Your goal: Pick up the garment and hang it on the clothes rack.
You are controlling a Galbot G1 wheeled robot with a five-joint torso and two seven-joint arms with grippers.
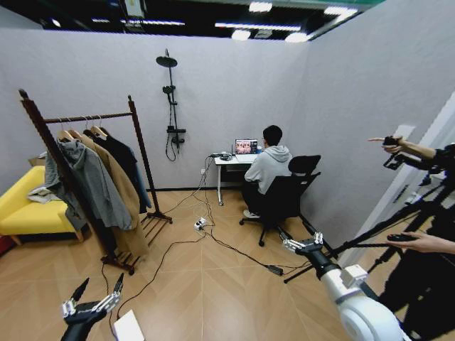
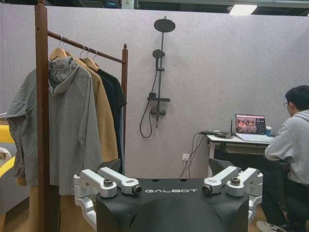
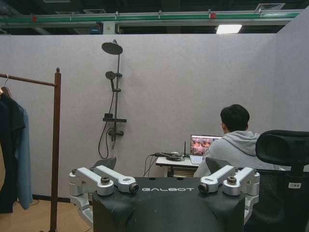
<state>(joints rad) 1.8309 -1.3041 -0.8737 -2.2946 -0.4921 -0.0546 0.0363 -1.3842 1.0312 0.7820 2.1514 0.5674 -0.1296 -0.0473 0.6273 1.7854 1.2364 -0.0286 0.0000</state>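
Clothes rack: dark wooden uprights, one bar, stood left of room.
Garment: limp teal cloth, hung at rack's far end, plainest from right wrist.
Left gripper: fingers spread, empty, low left.
Right gripper: fingers apart, empty.
Grey hoodie: hooded, nearest, seen from left wrist.

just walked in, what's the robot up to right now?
Nothing is in its jaws. The left gripper and right gripper are both held out low in front of the robot, jaws open and empty. The clothes rack stands ahead to the robot's left, with a grey hoodie, a tan coat and dark clothes on hangers. The teal-blue garment already hangs at the rack's far end.
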